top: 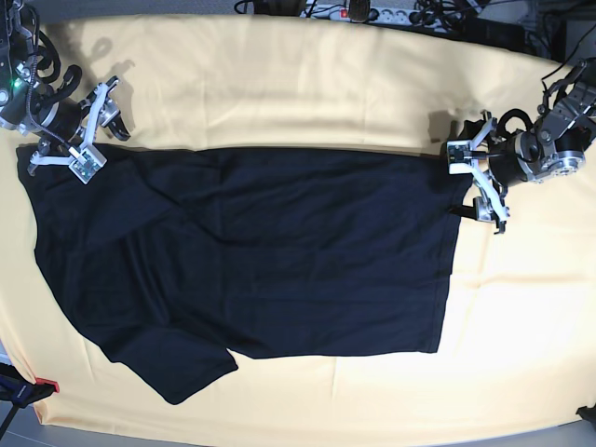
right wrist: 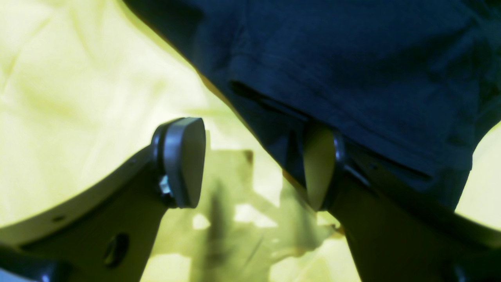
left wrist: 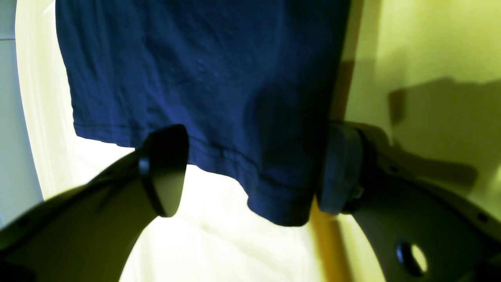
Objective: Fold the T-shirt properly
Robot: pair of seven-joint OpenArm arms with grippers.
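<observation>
The black T-shirt (top: 270,251) lies spread flat on the pale yellow cloth (top: 279,84), hem to the right and one sleeve at the lower left. My left gripper (top: 472,182) is open at the hem's upper right corner. In the left wrist view the T-shirt's hem corner (left wrist: 195,70) hangs between the spread fingers (left wrist: 164,172) of the left gripper (left wrist: 252,170). My right gripper (top: 91,130) is open at the T-shirt's upper left corner. In the right wrist view the right gripper (right wrist: 250,164) is open, and the T-shirt's edge (right wrist: 352,58) lies beneath one finger (right wrist: 319,168).
Cables and a power strip (top: 372,11) lie along the table's back edge. A small red object (top: 47,385) sits at the front left corner. Yellow cloth shows all round the T-shirt, widest at the back and right.
</observation>
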